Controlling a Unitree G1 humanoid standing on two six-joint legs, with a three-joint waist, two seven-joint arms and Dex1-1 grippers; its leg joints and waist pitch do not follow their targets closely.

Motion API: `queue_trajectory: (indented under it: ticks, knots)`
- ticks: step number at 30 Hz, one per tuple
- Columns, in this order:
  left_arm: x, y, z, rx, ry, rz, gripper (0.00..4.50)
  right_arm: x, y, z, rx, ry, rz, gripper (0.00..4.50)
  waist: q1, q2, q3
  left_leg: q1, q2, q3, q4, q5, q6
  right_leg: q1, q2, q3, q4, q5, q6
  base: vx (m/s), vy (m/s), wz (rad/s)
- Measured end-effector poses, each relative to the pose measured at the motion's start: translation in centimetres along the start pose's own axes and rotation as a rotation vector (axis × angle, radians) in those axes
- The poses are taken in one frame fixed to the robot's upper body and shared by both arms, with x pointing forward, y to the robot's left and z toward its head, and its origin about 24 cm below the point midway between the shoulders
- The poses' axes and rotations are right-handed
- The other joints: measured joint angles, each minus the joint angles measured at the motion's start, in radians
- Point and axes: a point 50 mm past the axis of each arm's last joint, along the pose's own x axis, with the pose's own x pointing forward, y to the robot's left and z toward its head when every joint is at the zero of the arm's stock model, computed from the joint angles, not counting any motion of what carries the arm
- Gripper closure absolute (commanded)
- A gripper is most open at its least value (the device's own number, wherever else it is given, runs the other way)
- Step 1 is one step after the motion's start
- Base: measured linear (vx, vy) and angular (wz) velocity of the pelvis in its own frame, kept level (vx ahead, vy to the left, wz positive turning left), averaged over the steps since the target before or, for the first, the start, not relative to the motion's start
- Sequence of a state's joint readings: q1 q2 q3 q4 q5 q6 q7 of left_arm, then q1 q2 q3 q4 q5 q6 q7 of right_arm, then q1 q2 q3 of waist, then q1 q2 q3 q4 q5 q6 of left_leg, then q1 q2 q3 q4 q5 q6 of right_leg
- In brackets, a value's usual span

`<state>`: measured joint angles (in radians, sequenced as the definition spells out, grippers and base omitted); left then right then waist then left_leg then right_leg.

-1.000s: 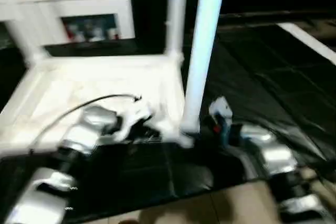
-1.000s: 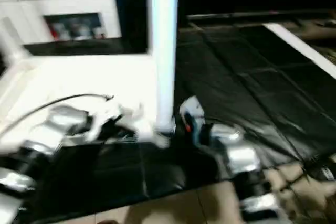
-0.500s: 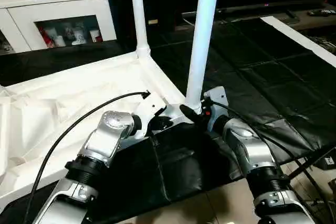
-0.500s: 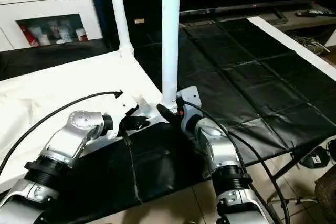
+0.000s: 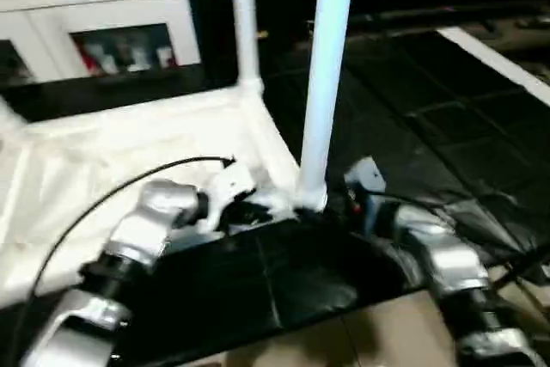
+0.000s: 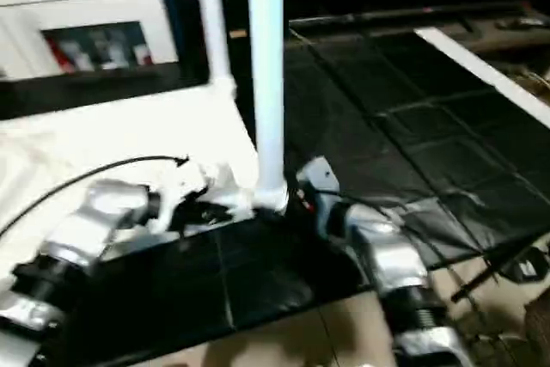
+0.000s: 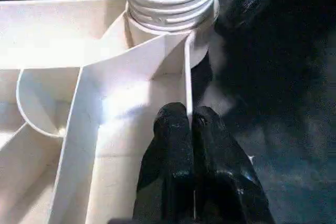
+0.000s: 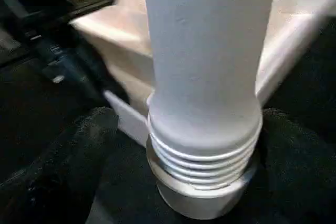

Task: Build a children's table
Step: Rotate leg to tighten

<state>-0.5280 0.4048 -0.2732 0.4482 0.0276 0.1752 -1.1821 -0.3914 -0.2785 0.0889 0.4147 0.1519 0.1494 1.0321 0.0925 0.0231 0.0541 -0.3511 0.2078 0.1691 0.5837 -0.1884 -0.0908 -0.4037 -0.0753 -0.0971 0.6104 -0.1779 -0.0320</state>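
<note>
The children's table lies upside down, its white top (image 5: 129, 143) on a black mat. Two white legs stand upright in corner sockets: a near leg (image 5: 325, 66) and a far leg (image 5: 243, 23). My right gripper (image 5: 331, 205) is at the near leg's threaded base (image 8: 202, 156), open, with one black finger (image 8: 79, 145) on each side of the leg. My left gripper (image 7: 189, 116) is shut on the top's thin rim wall (image 7: 187, 72), just beside that corner socket (image 7: 173, 9).
A white cabinet (image 5: 112, 6) with glass-fronted shelves stands at the back left. The black mat (image 5: 430, 109) stretches to the right, ending at a white strip (image 5: 498, 62). Tiled floor (image 5: 369, 341) shows at the near edge. A black cable (image 5: 103, 199) loops over my left forearm.
The head camera has shifted slightly. My right gripper's fingers have spread away from the near leg's base. My left gripper has kept its hold on the rim.
</note>
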Motion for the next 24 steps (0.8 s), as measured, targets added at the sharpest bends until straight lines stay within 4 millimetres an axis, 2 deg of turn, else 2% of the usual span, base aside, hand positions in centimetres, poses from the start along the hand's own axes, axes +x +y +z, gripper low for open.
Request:
queue_trajectory:
  ticks: [6,11,14,15,17,19,22,24]
  knots:
    - [-1.2,-0.5,-0.6,0.061,0.042,-0.139,4.5,-1.4,0.0,0.7,-0.064,0.065,0.171,0.06,0.024,-0.008,0.0,0.0,0.0,0.0,0.002,0.0,0.0,0.0,-0.001,0.0,0.0,0.0,0.0,0.0,0.0,0.0]
    - [-1.6,-0.4,-0.5,0.102,0.075,-0.207,4.5,-0.6,0.2,2.3,-0.13,0.093,0.322,0.06,0.033,-0.011,0.0,0.001,0.0,0.0,0.003,0.0,0.0,0.001,-0.001,0.0,0.001,0.0,0.0,0.0,0.0,0.0]
    - [-1.4,-0.4,-0.5,0.12,0.076,-0.218,4.5,-0.2,0.2,2.5,-0.152,0.106,0.364,0.06,0.043,-0.013,-0.001,0.0,0.0,0.0,0.003,0.0,0.0,0.001,-0.001,0.0,0.001,0.0,0.0,0.0,0.0,0.0]
    - [-1.4,-0.4,-0.4,0.125,0.076,-0.224,4.5,-0.2,0.1,2.4,-0.146,0.114,0.368,0.23,0.047,-0.014,-0.001,0.0,0.0,0.0,0.003,0.0,0.0,0.001,-0.001,0.0,0.001,0.0,0.0,0.0,0.0,0.0]
    - [-1.4,-0.3,-0.3,0.13,0.077,-0.232,4.5,0.0,-0.2,2.6,-0.143,0.124,0.383,0.23,0.049,-0.015,0.0,0.0,0.0,0.001,0.003,0.0,0.001,0.001,-0.001,0.0,0.002,0.0,0.0,0.0,0.0,0.0]
    - [-1.4,-0.2,-0.2,0.135,0.082,-0.241,4.5,0.2,-0.1,2.8,-0.161,0.134,0.418,0.43,0.052,-0.017,-0.001,0.0,0.001,0.001,0.003,0.0,0.001,0.001,-0.001,0.0,0.002,0.0,0.0,0.0,0.0,0.0]
    - [-1.4,-0.1,-0.2,0.148,0.081,-0.245,4.5,0.4,-0.2,2.6,-0.175,0.161,0.432,0.77,0.054,-0.019,0.0,0.0,0.001,0.001,0.004,0.0,0.001,0.001,-0.001,0.0,0.002,0.0,0.001,0.0,0.0,0.0]
    - [-1.4,-0.1,-0.3,0.151,0.081,-0.245,4.5,0.6,-0.3,2.4,-0.176,0.177,0.432,0.84,0.053,-0.02,-0.001,0.0,0.001,0.001,0.004,0.0,0.001,0.001,-0.001,0.0,0.002,0.0,0.0,0.0,0.0,0.0]
